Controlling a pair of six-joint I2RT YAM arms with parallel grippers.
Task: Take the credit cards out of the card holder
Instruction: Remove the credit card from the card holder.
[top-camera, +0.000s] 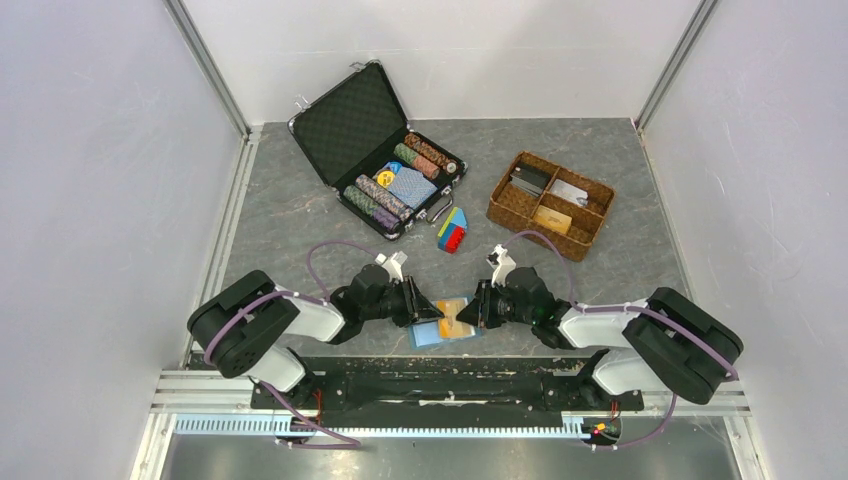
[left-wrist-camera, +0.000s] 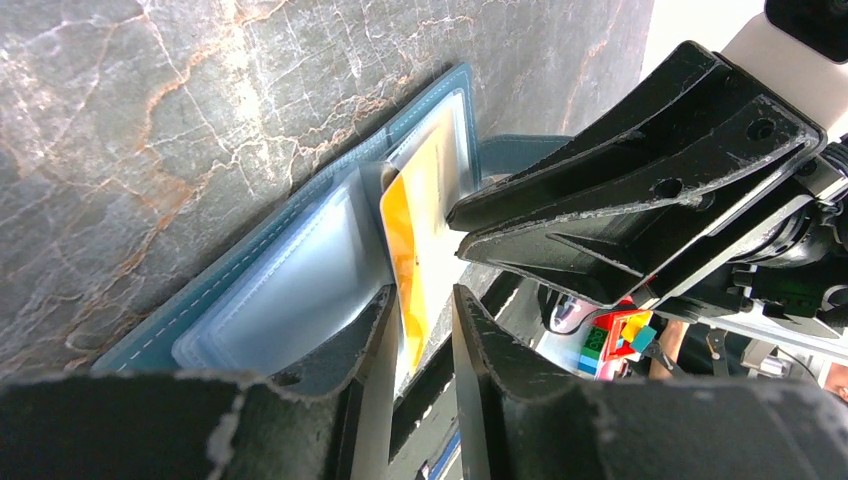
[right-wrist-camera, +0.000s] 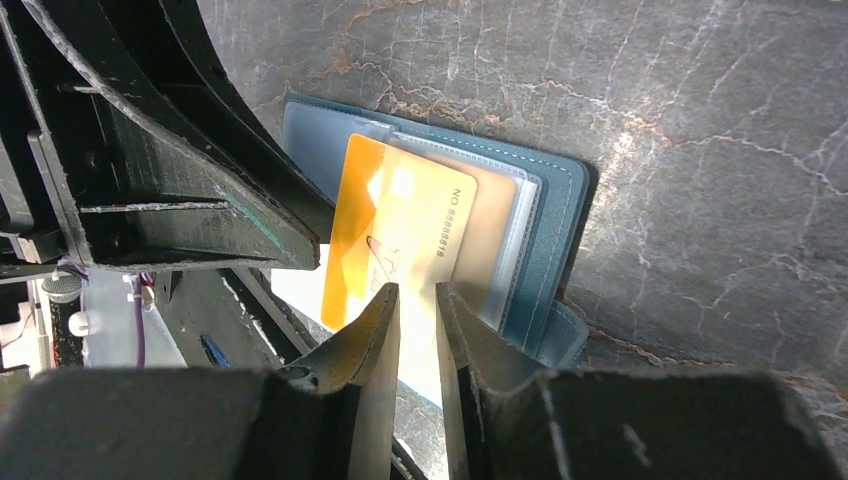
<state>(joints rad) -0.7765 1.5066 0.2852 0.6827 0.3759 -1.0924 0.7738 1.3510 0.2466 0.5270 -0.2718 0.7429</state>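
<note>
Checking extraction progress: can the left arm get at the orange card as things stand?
Likely yes: the orange card stands out of the card holder, its edge between the fingers of the left tool; nothing blocks it.

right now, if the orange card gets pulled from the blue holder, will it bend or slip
Probably stiff: the orange card stands partly out of the card holder, flat and straight-edged. Likely slick: its face shows glare, so a light pinch could slip. The card holder looks thin and light, so it may drag along unless pinned.
</note>
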